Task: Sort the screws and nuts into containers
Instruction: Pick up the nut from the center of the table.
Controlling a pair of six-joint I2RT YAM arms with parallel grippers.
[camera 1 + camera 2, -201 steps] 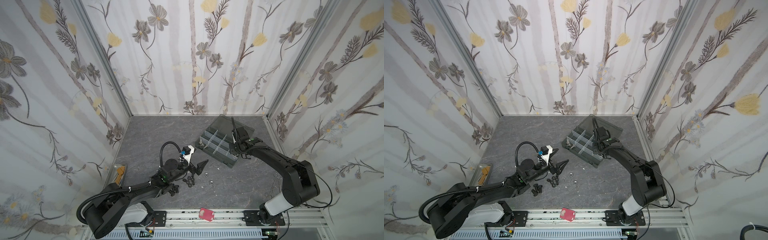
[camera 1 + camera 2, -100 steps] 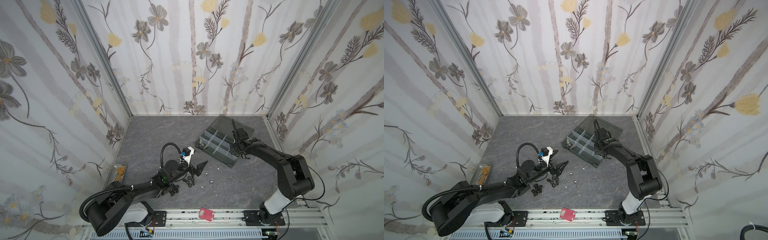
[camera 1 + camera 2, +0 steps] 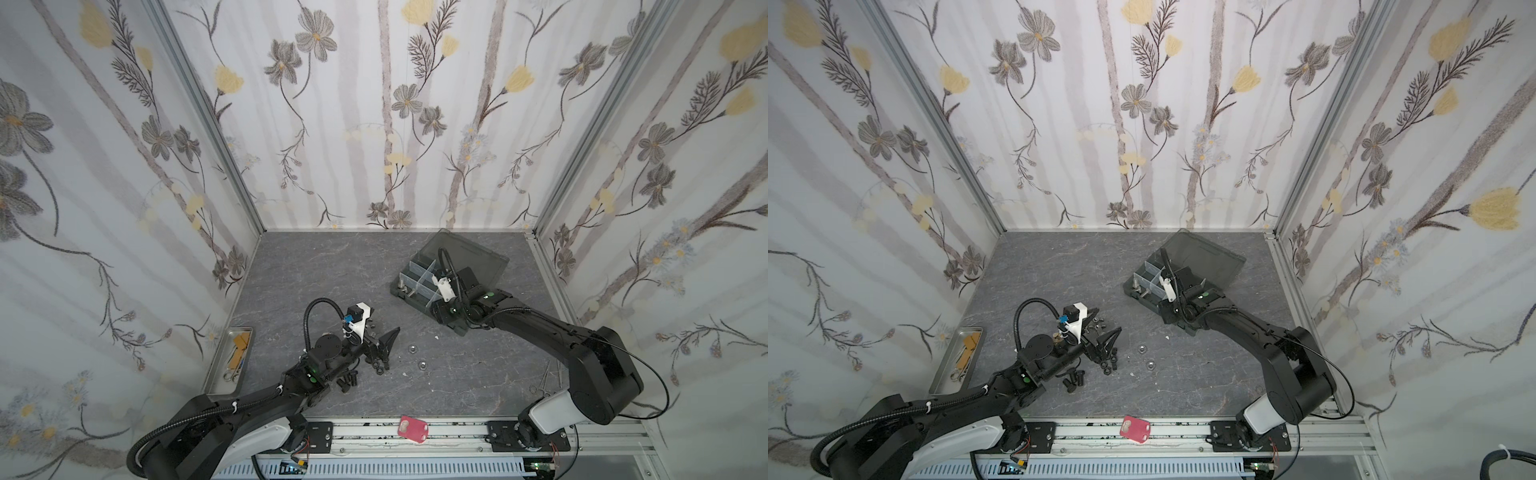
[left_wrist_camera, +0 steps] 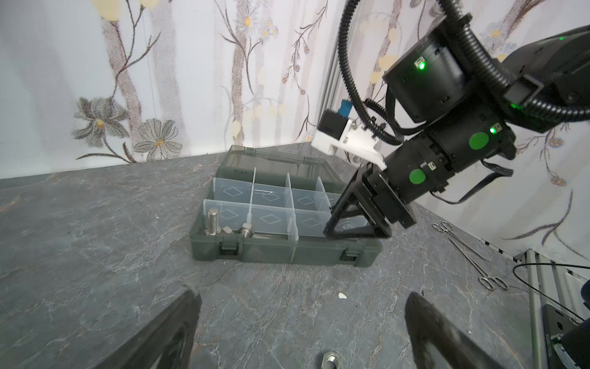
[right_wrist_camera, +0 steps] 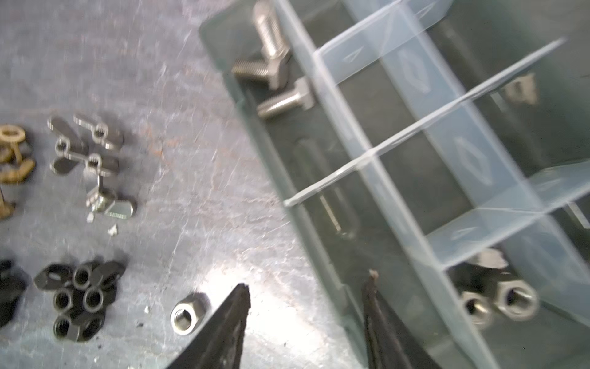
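Right wrist — containers [image 5: 415, 127] (screws [image 5: 285, 99], nuts [image 5: 514, 298])

**Top views:** stereo pair mounted high at the front, above the arm bases, pitched steeply down toward the back wall. Far range. Both take in the whole desk [image 3: 332, 270], both arms and the organizer box [image 3: 478, 259], with nearly identical framing.

**Left wrist:** low over the desk, facing across it toward the organizer box and the right tool [image 4: 332, 223]. Mid range. The left tool [image 4: 303, 297] shows in the foreground, fingers wide apart.

**Right wrist:** very close, looking down between the right tool's parted fingers onto the box wall and interior, with nuts [image 5: 92, 298] loose on the desk alongside. Frame blurred.

**Shared:** the organizer box appears in all four views, and desk surface in all four.
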